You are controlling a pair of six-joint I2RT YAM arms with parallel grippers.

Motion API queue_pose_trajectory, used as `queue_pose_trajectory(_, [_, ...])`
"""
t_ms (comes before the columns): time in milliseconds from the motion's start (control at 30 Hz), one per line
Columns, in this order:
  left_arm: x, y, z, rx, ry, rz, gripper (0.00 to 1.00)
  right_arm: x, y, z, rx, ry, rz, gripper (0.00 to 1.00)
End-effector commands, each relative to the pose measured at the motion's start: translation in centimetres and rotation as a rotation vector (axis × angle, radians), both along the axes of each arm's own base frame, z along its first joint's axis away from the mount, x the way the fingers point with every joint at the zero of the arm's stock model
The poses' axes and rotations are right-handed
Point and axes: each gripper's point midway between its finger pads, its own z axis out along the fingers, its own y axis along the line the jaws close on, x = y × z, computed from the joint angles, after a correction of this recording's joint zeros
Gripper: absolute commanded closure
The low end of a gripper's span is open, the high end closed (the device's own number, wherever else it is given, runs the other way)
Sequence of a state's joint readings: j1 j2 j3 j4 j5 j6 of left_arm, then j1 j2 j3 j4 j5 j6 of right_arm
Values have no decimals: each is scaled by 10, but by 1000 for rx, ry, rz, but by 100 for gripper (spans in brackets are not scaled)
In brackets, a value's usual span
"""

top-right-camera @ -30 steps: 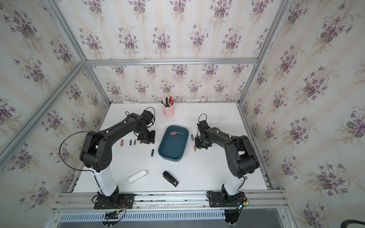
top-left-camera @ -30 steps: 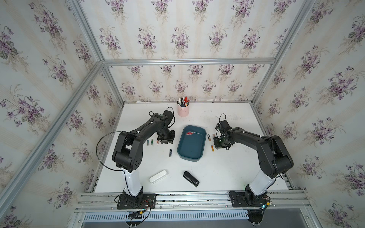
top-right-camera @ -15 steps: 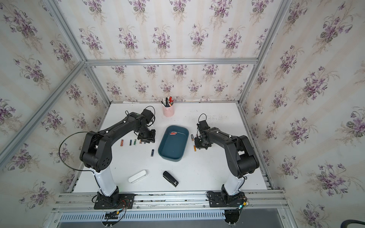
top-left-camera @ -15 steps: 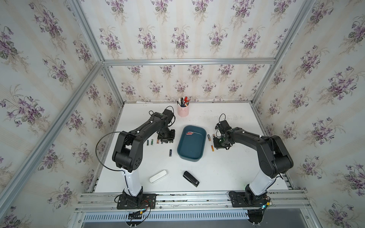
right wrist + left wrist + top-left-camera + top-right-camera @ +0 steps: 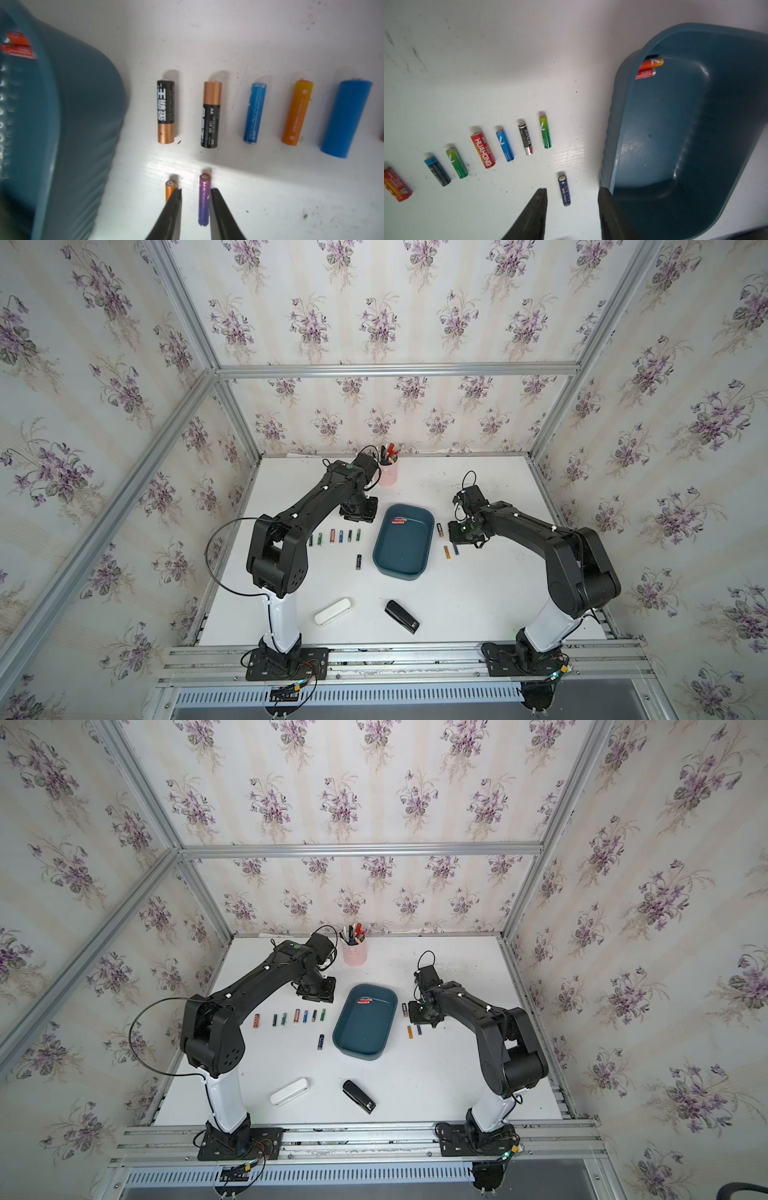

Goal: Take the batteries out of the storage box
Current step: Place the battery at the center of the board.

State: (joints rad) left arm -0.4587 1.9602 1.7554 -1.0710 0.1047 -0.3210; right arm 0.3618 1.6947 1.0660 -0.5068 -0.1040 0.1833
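Two red-orange batteries (image 5: 399, 520) lie at the far end of the box (image 5: 402, 556); the others lie in rows on the table (image 5: 478, 593) on either side. A red cell (image 5: 483, 151) reads HUAHONG, a black-copper cell (image 5: 210, 115) AA. Beside the box the left gripper (image 5: 572, 189) hangs empty, jaws wide; the right gripper (image 5: 196, 190), bent low, has its jaws narrowly parted, clear of a purple cell (image 5: 203, 201).

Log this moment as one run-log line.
left gripper: open, empty, beside storage box | right gripper: open, clear of purple battery on table | storage box: red battery, orange battery inside

Both arms extended, wrists low; left gripper (image 5: 572, 189) parted; right gripper (image 5: 196, 189) narrowly parted, seemingly empty.
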Motion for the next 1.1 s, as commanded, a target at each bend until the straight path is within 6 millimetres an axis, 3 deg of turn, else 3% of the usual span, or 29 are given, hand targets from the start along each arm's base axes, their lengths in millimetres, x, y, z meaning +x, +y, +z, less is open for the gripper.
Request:
queue_pose_trajectory(0, [7, -7, 7, 91, -52, -81, 55, 3, 3, 13, 12, -13, 3, 70])
queue_pose_trajectory(233, [20, -60, 2, 91, -68, -220, 55, 12, 1, 23, 0, -39, -1, 70])
queue_pose_trajectory(500, [25, -105, -25, 48, -45, -359, 54, 14, -7, 23, 1, -40, -21, 70])
queue_pose_trajectory(667, [26, -114, -42, 43, -34, -421, 53, 12, -12, 21, -10, -32, -28, 69])
queue_pose_trajectory(1067, [30, -116, -77, 82, -41, -507, 52, 13, -17, 17, -22, -15, -38, 69])
